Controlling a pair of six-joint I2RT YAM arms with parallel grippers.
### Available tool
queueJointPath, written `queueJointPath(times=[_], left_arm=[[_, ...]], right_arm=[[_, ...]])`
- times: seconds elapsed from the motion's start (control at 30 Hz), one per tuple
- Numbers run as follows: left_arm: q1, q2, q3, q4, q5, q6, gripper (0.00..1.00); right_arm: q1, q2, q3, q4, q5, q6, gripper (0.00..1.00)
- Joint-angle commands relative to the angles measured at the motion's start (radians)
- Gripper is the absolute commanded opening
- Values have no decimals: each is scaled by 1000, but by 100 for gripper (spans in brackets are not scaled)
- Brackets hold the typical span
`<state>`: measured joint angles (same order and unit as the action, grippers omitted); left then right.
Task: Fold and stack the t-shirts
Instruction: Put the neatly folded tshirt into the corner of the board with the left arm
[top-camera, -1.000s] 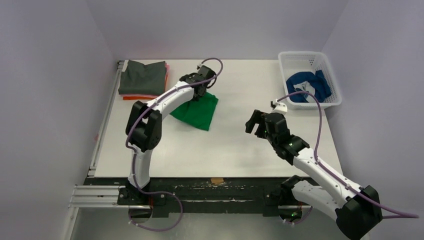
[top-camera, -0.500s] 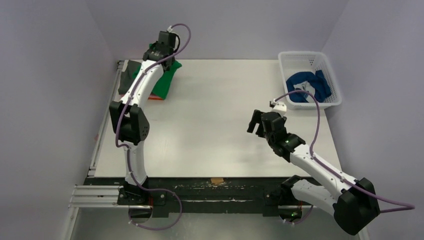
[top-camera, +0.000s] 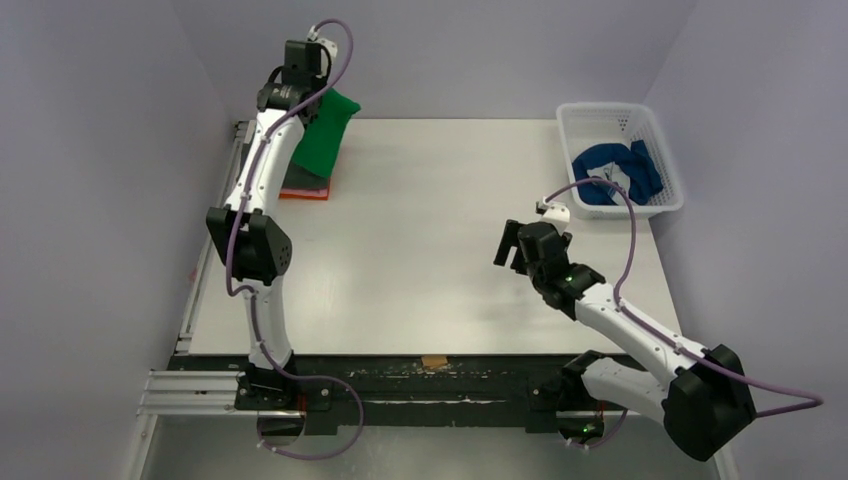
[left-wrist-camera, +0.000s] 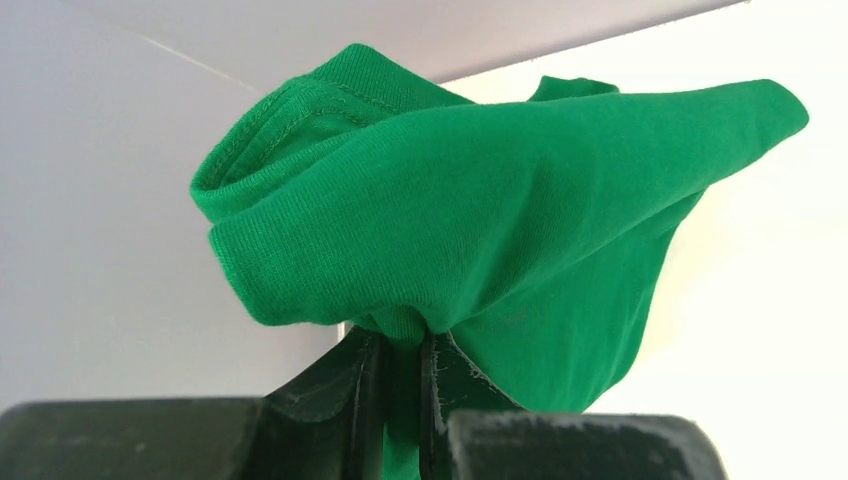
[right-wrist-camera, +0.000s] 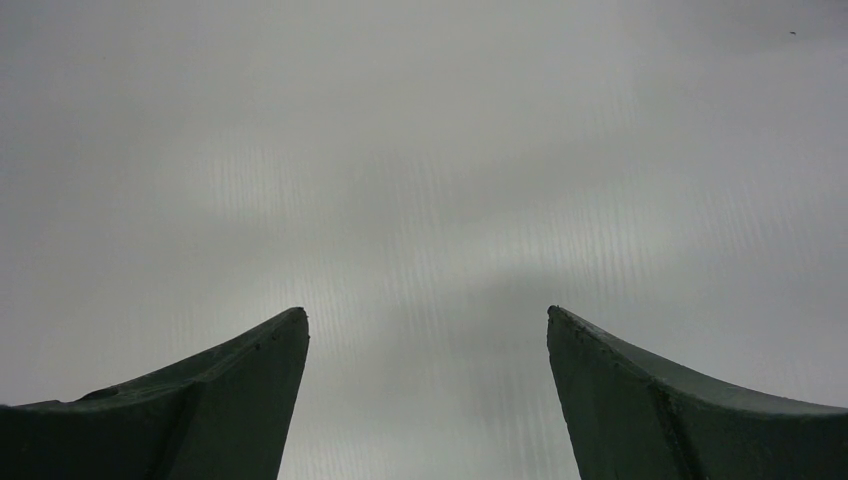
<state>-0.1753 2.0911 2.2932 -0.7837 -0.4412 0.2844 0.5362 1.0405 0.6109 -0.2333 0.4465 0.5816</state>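
Note:
My left gripper (top-camera: 312, 102) is shut on the folded bright green t-shirt (top-camera: 322, 145) and holds it up at the table's far left corner, over the stack of folded shirts (top-camera: 304, 190), whose dark grey and orange edges show below it. In the left wrist view the green t-shirt (left-wrist-camera: 500, 220) bunches above my pinching fingers (left-wrist-camera: 400, 345). A blue t-shirt (top-camera: 612, 172) lies crumpled in the white basket (top-camera: 575, 118) at the far right. My right gripper (top-camera: 512, 247) is open and empty above the bare table at the right; its fingertips (right-wrist-camera: 270, 350) show only tabletop between them.
The basket stands at the table's far right corner. Purple cables loop off both arms. A metal rail (top-camera: 200, 290) runs along the table's left edge, close to the wall. A small brown tape patch (top-camera: 434, 361) sits at the near edge.
My left gripper lifted the green t-shirt from the middle of the table and carried it back left to over the stack. The right arm barely shifted.

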Motion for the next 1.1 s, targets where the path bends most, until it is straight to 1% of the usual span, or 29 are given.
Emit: queueJointPath(times=[0.0,0.17,0.37,0.4,0.47,0.53,0.6,0.63,0.67,0.7,0.73,0.77,0.8,0.87,0.93,1.0,1.07], left_arm=[[49,69,36,0,50,-35,0],[97,127,42,1,78,-28,0],[163,229,149,15,68,-20,0],[172,239,152,26,66,-18,1],[188,258,163,42,55,-14,8],[212,272,167,53,46,-16,10],[232,281,173,59,44,-37,13],[243,285,176,60,42,-56,20],[252,286,179,59,37,-81,34],[260,284,179,61,30,-107,60],[269,281,178,63,26,-133,78],[274,274,178,66,18,-160,92],[277,264,177,68,10,-184,99],[281,238,176,67,2,-261,100],[285,194,159,65,22,-351,100],[285,141,105,90,124,-416,100],[286,82,-6,160,288,-445,100]], right_arm=[[-1,18,46,3,41,-9,87],[-1,72,63,-8,47,-6,87],[-2,131,86,-32,51,-3,86],[-2,138,86,-31,58,-3,86],[-1,152,89,-32,72,-3,86],[-2,173,98,-34,82,-3,86],[-1,191,109,-43,90,-4,86],[-1,199,114,-53,92,-3,86],[-1,205,120,-58,94,-3,86],[-1,209,123,-60,93,-1,86],[-1,211,125,-61,92,0,86],[-2,211,125,-62,91,1,86],[-1,209,125,-64,91,2,86],[-1,198,123,-63,91,3,86],[-1,187,117,-59,97,4,86],[-2,181,115,-57,103,4,86],[-2,179,116,-54,105,4,86]])
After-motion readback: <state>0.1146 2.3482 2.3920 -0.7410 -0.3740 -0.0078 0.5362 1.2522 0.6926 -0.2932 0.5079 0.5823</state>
